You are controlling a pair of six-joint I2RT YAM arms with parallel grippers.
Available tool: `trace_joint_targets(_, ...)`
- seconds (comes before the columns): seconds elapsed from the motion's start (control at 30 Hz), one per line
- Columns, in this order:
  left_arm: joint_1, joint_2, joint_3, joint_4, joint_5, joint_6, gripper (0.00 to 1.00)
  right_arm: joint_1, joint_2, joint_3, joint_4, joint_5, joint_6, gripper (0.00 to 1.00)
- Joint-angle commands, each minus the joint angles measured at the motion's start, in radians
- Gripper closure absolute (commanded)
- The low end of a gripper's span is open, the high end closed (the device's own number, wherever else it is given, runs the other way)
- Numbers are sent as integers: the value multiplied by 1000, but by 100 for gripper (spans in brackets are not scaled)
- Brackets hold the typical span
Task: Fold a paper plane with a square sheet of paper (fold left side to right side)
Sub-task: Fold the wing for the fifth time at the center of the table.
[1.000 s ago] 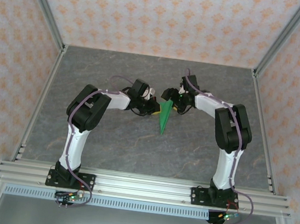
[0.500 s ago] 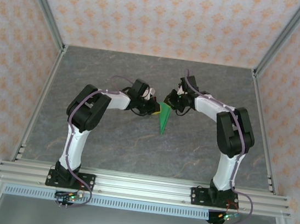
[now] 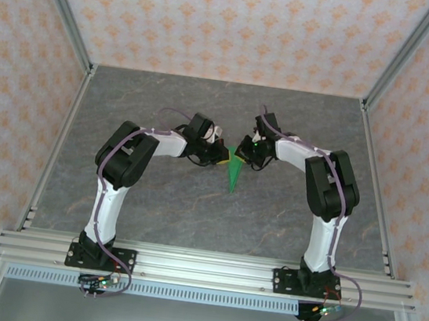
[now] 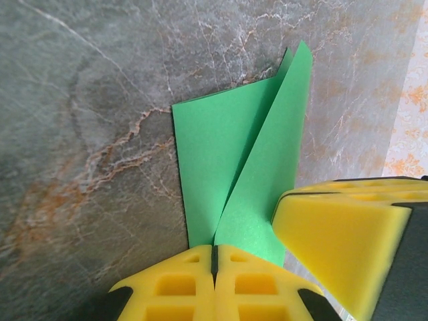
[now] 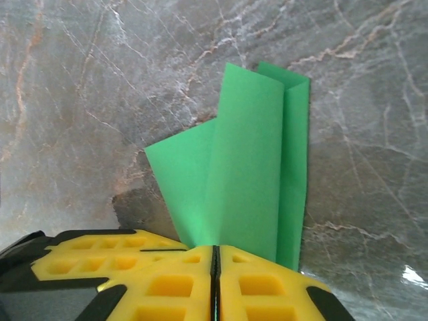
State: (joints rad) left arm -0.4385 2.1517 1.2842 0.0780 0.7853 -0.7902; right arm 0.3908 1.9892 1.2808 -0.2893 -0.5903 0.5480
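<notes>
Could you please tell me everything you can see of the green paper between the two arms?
The green paper is thin, plain, bright and matte, folded into a narrow pointed dart with overlapping flaps and sharp creases. From above, its tip points toward the arm bases, near the middle of the grey table. The left claw is shut and the right claw is closing on its wide end, from opposite sides.

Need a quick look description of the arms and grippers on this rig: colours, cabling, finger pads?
The left arm and right arm match: white links, black joints, and a lilac cable running along each. Black base plates bolt to an aluminium rail. The left gripper and right gripper have yellow fingers moulded with rectangular pockets, on black bodies.
</notes>
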Motion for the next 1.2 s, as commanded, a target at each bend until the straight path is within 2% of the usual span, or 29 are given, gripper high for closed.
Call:
trace_joint_targets(0.0,1,45,16,-63,-58,29,100,3,28,25,-53,38,-28,88)
trace_joint_targets(0.63,6,57,22,-64,-58,28,100,3,40,-36,-54,105,-27,94)
trace_joint_targets(0.9,6,7,11,-53,-52,23,100,3,42,-88,-45,132,-22,96)
trace_joint_targets(1.1,25,-90,-21,-60,-57,28,89,3,47,-94,-63,147,-35,97)
trace_joint_targets(1.17,32,-126,-34,-75,-64,38,83,3,48,-96,-68,154,-40,97)
